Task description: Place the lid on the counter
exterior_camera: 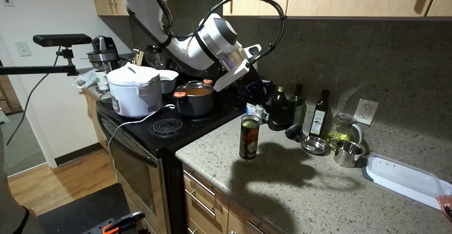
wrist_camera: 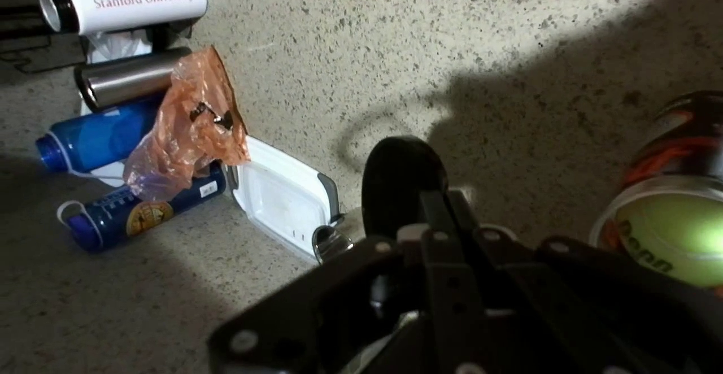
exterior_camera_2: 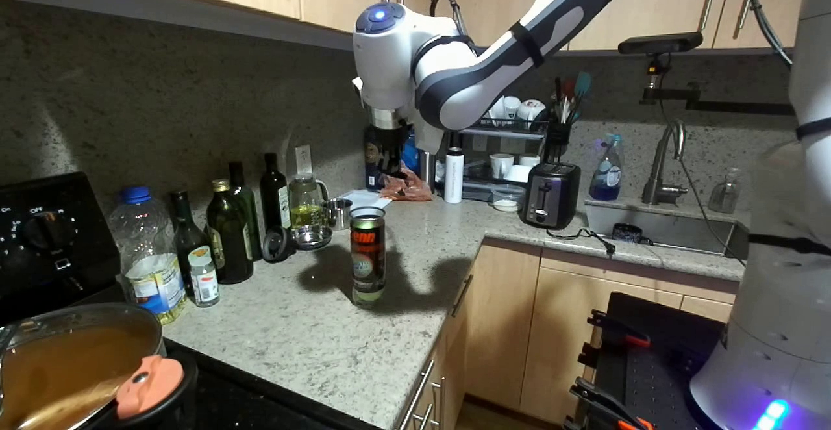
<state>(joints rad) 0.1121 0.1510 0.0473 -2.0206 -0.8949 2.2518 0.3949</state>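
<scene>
The lid (wrist_camera: 395, 187) is a flat, round black disc, seen tilted in the wrist view. My gripper (wrist_camera: 446, 196) is shut on the lid's edge and holds it above the counter (wrist_camera: 316, 69). In both exterior views my gripper (exterior_camera: 266, 104) (exterior_camera_2: 391, 167) is in the air above the speckled countertop (exterior_camera: 212, 152) (exterior_camera_2: 272, 345). There the lid is hard to tell from the dark fingers. An open tennis ball can (exterior_camera: 249, 140) (exterior_camera_2: 368, 254) stands upright on the counter; it also shows at the right of the wrist view (wrist_camera: 672, 142).
Bottles (exterior_camera: 317, 117) stand along the back wall. A black round item (exterior_camera_2: 278, 245), a metal dish (exterior_camera: 314, 145) and a metal cup (exterior_camera: 348, 154) are near them. A white container (exterior_camera: 402, 177) lies beyond. The black stove top (exterior_camera: 167, 126) holds a pot (exterior_camera: 195, 103) and a big white pot (exterior_camera: 136, 94).
</scene>
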